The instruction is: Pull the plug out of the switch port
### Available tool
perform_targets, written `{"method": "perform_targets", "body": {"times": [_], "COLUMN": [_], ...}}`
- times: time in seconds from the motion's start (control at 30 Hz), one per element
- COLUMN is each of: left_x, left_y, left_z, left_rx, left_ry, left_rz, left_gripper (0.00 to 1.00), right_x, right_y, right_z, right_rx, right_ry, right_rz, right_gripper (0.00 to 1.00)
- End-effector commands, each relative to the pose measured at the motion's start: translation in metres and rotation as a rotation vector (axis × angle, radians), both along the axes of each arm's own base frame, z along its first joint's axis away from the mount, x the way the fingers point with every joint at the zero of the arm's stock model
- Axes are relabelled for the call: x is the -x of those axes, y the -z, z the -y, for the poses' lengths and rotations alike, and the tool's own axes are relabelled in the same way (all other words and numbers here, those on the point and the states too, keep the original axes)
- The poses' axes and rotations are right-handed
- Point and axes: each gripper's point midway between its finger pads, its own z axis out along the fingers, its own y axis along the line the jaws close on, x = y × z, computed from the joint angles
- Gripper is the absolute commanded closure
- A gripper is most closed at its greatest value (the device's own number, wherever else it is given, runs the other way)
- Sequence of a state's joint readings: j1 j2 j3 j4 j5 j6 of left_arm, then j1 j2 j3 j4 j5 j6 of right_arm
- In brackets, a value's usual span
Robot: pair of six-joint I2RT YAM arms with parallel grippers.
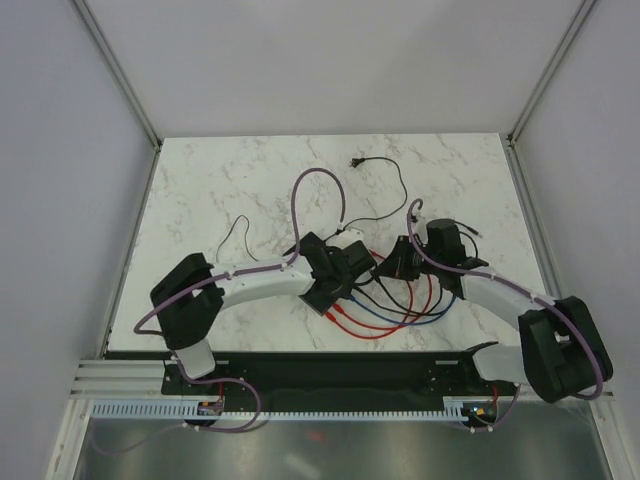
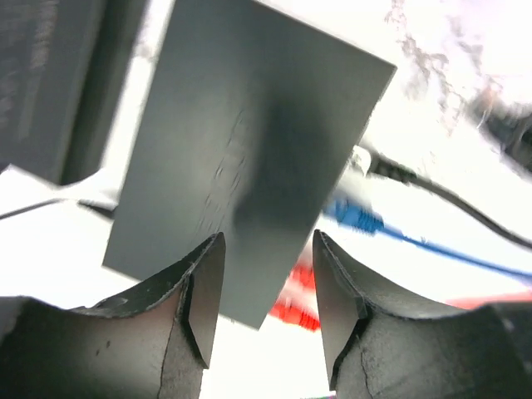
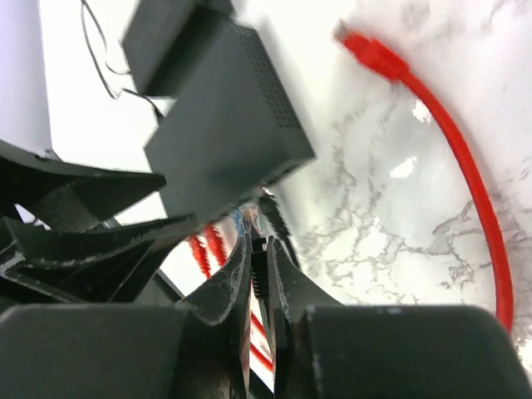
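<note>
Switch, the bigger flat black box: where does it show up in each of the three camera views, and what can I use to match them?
Top external: the switch is mid-table, mostly hidden from above.
Left wrist: the switch fills the centre, tilted, flat face showing.
Right wrist: the switch is upper left of centre, vented side showing.
Shared landmark: the red cables beside it.

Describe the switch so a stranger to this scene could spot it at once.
On the marble table, look at the tangle of red and blue cables near its middle. The switch is the flat matte-black box with vent holes along its side; it is larger than the neighbouring black box with a thin black cord.
</note>
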State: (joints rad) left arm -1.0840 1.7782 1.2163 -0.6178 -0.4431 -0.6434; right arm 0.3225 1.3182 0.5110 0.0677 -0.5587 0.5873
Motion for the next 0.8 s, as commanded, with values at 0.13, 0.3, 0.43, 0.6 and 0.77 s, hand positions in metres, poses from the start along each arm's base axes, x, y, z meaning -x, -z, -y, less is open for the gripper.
{"method": "perform_targets", "body": {"times": [0.13, 0.3, 0.43, 0.6, 0.77], "left_x": [0.018, 0.036, 0.047, 0.061, 0.067], "left_y": [-0.074, -0.085, -0.081, -0.094, -0.099], "left_z": [0.013, -0.001, -0.022, -0.017, -0.023], "left_rx": [0.322, 0.416, 0.423, 0.557, 0.598], "left_ry": [0.020, 0.031, 0.032, 0.044, 0.048], "left_rz": [0.020, 0.009, 0.013, -0.013, -0.013], "left_gripper": [0.43, 0.42, 0.42, 0.41, 0.41], "right_x": [-0.025, -0.023, -0.018, -0.017, -0.023], "right_y": [-0.095, -0.163, -0.213, -0.283, -0.342], "right_z": [0.006, 0.007, 0.009, 0.018, 0.026], "right_rx": [0.003, -0.063, -0.117, -0.182, -0.245], "right_ry": [0.063, 0.090, 0.113, 0.186, 0.264], "right_rz": [0.208, 0.329, 0.416, 0.560, 0.680], "right_gripper": [1.00, 1.00, 1.00, 1.00, 1.00]}}
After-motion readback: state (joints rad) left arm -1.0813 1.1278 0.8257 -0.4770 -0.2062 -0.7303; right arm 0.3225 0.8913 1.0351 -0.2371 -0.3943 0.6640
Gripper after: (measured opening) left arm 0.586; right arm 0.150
